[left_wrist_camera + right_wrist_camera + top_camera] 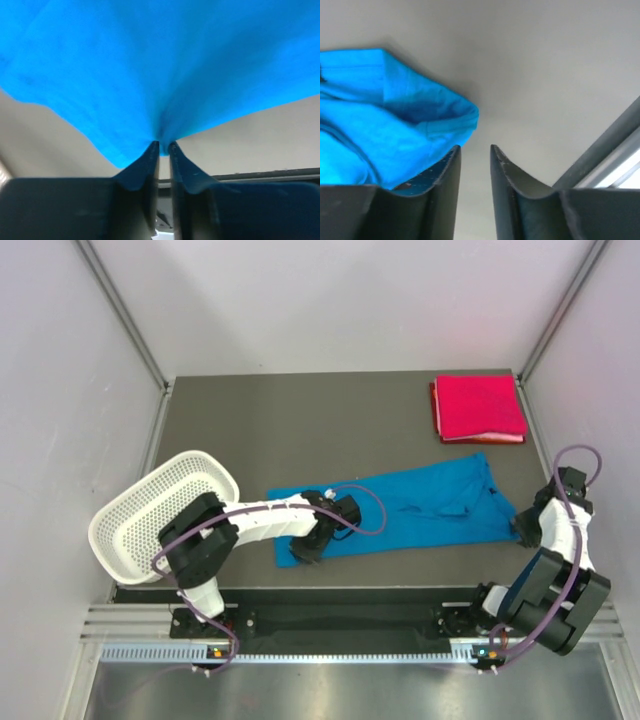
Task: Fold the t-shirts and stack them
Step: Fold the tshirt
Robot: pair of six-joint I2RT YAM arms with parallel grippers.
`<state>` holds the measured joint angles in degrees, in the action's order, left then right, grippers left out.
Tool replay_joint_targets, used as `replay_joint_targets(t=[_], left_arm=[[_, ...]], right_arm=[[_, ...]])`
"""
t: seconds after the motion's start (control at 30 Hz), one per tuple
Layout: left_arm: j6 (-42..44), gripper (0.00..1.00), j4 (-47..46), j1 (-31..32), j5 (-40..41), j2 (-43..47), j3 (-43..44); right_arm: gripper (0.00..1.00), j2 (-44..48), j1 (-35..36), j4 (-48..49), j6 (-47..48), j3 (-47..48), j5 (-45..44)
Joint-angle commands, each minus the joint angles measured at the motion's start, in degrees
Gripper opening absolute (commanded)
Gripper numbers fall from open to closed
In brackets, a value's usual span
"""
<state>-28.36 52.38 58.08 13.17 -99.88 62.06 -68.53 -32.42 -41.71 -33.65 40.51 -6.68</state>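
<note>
Blue t-shirt (430, 505) lies spread across the desk (300, 430), lower centre. The left pincer (163, 145) pinches its edge; the right pincer (475, 147) stands released beside its corner. Pink-red t-shirt (478, 407) sits folded, upper right.

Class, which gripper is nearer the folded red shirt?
Right. The right gripper sits at the blue shirt's right end, on the near side of the red shirt; the left gripper sits at the blue shirt's left end, much farther away.
</note>
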Motion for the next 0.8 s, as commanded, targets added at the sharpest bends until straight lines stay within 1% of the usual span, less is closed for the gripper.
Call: replay_joint_targets(t=[0.0,0.07,0.13,0.23,0.27,0.33,0.37,0.4,0.43,0.47,0.53,0.6,0.63,0.67,0.77], left_arm=[[-2.40,0.21,5.89,0.54,4.40,2.39,0.86],[-2.23,0.26,7.03,0.45,5.11,3.72,3.58],[-1.79,0.29,7.82,0.36,4.94,5.39,6.75],[-0.83,0.33,7.21,-0.86,4.76,7.41,8.33],[-0.65,0.33,6.95,-3.04,4.76,7.76,8.25],[-0.38,0.31,6.77,-5.78,4.76,8.47,7.20],[-0.38,0.29,6.77,-8.75,5.20,8.82,6.76],[-1.34,0.28,6.60,-10.26,5.46,9.86,5.62],[-1.87,0.29,5.90,-12.53,5.90,10.66,4.83],[-2.57,0.28,4.85,-13.60,5.38,13.10,2.56],[-4.33,0.29,2.74,-16.49,3.71,15.84,0.79],[-7.22,0.32,0.72,-17.30,3.62,20.23,-2.27],[-8.11,0.35,-1.99,-17.91,3.18,21.55,-3.60],[-9.68,0.35,-3.67,-18.18,0.57,23.57,-6.05],[-12.41,0.36,-7.89,-18.97,-2.53,24.29,-9.23]], right_arm=[[0.32,0.59,-0.62,-2.93,1.13,5.01,1.75],[0.35,1.55,-0.45,-3.11,1.65,7.29,3.85],[0.36,2.00,0.16,-2.85,1.74,9.31,5.35],[0.38,2.35,4.02,-1.10,1.75,10.46,9.48],[0.38,1.74,7.78,-0.83,1.14,10.73,9.40],[0.38,0.86,12.45,0.40,0.08,10.99,8.44],[0.38,-0.19,17.00,1.01,-1.06,10.91,7.30],[0.38,-0.89,18.96,1.72,-1.68,11.08,6.94],[0.38,-2.38,21.33,1.90,-3.08,11.25,6.94],[0.38,-2.92,22.13,2.16,-3.87,11.34,7.03],[0.37,-4.06,22.93,3.74,-4.93,11.08,7.64],[0.37,-4.42,23.02,5.41,-5.29,10.91,8.17],[0.38,-4.76,23.11,5.94,-5.29,10.82,8.69],[0.38,-5.12,23.11,6.38,-5.20,10.90,8.87],[0.37,-6.70,23.02,6.82,-4.59,11.78,9.22]])
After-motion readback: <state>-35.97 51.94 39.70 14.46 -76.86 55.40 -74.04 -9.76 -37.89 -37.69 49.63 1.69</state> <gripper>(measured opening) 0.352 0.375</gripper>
